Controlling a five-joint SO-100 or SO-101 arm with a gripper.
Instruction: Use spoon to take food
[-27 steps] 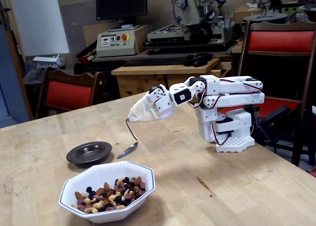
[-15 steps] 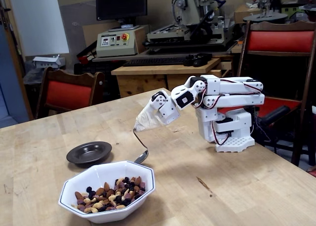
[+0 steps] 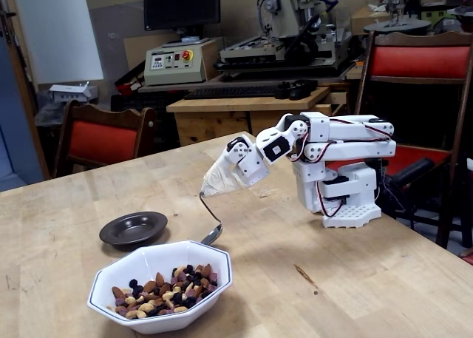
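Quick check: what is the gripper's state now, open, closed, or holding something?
Gripper: taped over, jaws hidden; the spoon hangs from it, so it holds the spoon.

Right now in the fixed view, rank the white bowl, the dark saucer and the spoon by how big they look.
1. White bowl, clearly largest, though it sits nearest the camera.
2. Dark saucer, smaller and farther back.
3. Spoon, thinnest; its bowl is partly hidden behind the white bowl's rim, so its full length is unsure.

White bowl [image 3: 118, 282], tan-brown-dark food [image 3: 164, 290], silver spoon [image 3: 212, 231].
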